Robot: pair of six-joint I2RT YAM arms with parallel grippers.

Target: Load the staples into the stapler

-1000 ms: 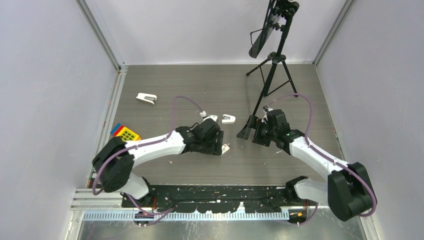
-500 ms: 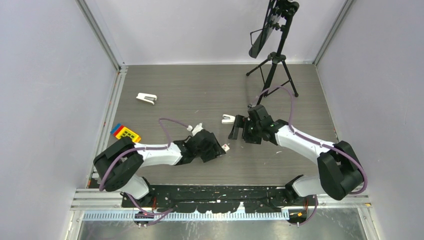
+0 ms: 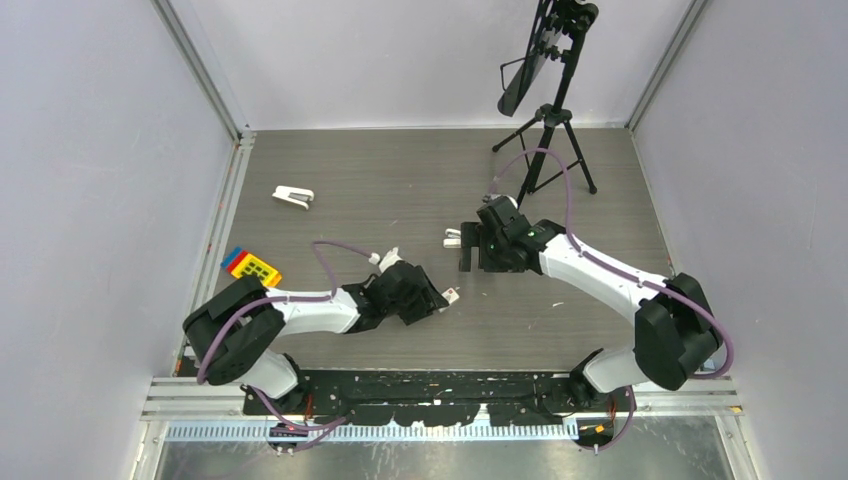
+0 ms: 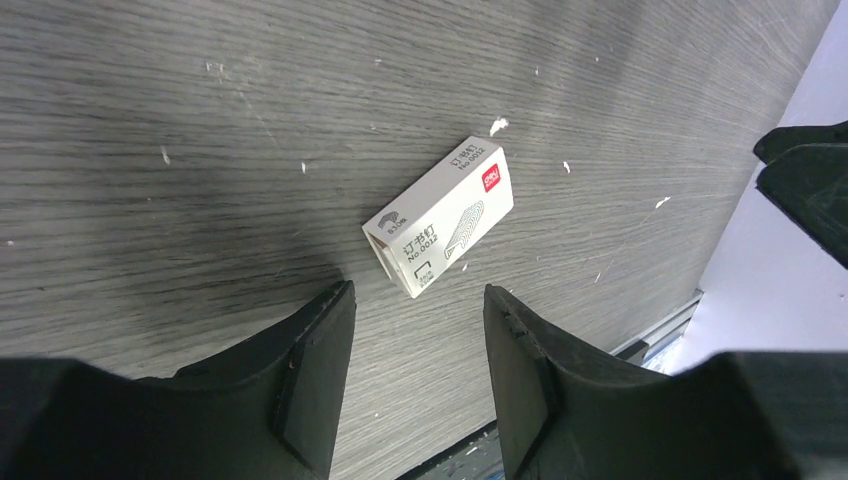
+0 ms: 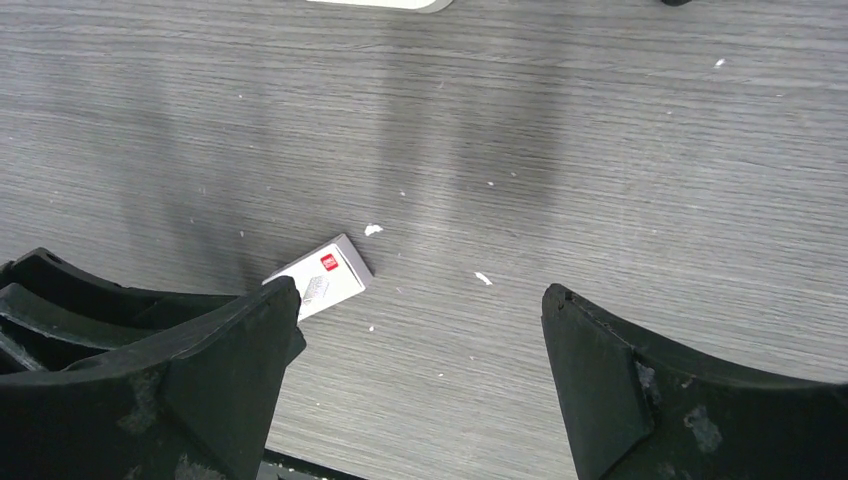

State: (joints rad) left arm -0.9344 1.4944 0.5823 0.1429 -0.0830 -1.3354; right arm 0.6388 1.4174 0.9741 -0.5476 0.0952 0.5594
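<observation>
The staples' small white box (image 4: pixel 440 215) with a red mark lies flat on the grey table, also seen as the box (image 3: pixel 452 295) and the box (image 5: pixel 325 272). My left gripper (image 4: pixel 418 293) is open, its fingertips just short of the box and nothing between them; from above the left gripper (image 3: pixel 437 300) sits low beside it. The right gripper (image 5: pixel 420 293) stands wide open over bare table, the box beside its left finger (image 5: pixel 270 320). From above the right gripper (image 3: pixel 466 250) hangs mid-table. The stapler (image 3: pixel 293 196), long and white, lies far left, away from both arms.
A shorter white stapler (image 3: pixel 455 238) lies right by the right gripper, partly hidden by it; its edge (image 5: pixel 380 3) shows at the top of the right wrist view. A coloured block toy (image 3: pixel 250 266) sits left. A black tripod (image 3: pixel 545 150) stands at the back right.
The right gripper has shifted slightly left, closer to the shorter stapler. The left gripper came down slightly beside the box and narrowed its jaws. The box has not moved.
</observation>
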